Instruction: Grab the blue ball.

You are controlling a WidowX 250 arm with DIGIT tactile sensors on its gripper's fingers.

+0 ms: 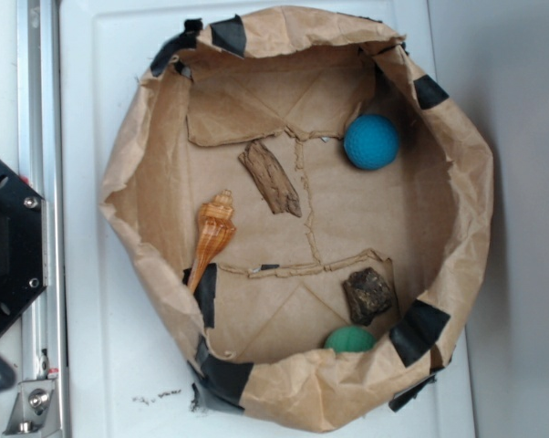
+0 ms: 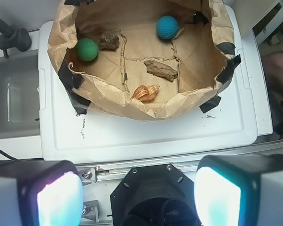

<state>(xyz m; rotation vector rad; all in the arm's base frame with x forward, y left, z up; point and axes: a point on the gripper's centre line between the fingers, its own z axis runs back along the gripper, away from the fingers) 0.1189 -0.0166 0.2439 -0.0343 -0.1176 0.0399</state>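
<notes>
The blue ball [image 1: 371, 141] lies on the floor of a brown paper enclosure [image 1: 129, 182] in the exterior view, at about 2 o'clock within the ring and close to the paper wall. At the centre, toward 11 o'clock, a piece of bark [image 1: 270, 178] lies aslant. A spiral seashell [image 1: 211, 237] rests at 9 o'clock, its pointed end toward the wall. A dark rock chunk [image 1: 367, 295] sits at 5 o'clock, and the green ball [image 1: 349, 340] lies just below it, partly hidden by the near wall. Black tape patches [image 1: 419, 332] reinforce the rim. The enclosure stands on a white surface [image 1: 83, 274]. The gripper does not appear in this view.

In the wrist view the same enclosure fills the upper half. The blue ball [image 2: 167, 27] is at 1 o'clock inside it, well apart from the green ball [image 2: 86, 50] at 9 o'clock, which lies just beside the rock chunk [image 2: 108, 41]. The bark [image 2: 161, 69] lies near the centre and the seashell [image 2: 146, 92] at 6 o'clock by the near wall. The gripper [image 2: 139, 195] occupies the lower edge, its two pale fingers [image 2: 59, 200] spread wide with nothing between them, well apart from the blue ball.
</notes>
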